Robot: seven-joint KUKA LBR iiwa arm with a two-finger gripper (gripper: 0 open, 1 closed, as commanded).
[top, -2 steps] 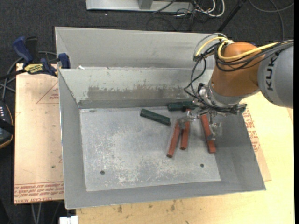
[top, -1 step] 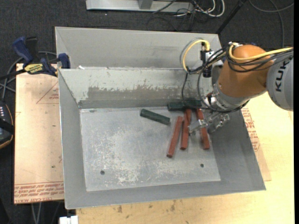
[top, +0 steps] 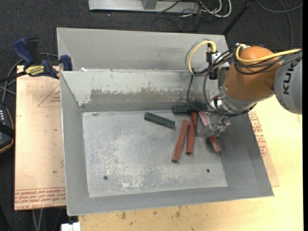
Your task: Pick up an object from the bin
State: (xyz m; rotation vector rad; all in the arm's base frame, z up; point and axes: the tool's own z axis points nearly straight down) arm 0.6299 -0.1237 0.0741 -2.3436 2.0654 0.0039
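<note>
Grey bin: nothing lifted yet. Short red-brown piece lies right of two red-brown sticks; hand sits low just over it, can't tell if spread or pinching. Dark green block farther back.

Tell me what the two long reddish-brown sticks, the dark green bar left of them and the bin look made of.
Reddish-brown sticks: matte, even colour, straight edges; painted wood or plastic, cannot tell which. Dark green bar: same dull, flat-faced look; likewise open. Bin: bare grey sheet metal, scuffed with pale scratches.
</note>
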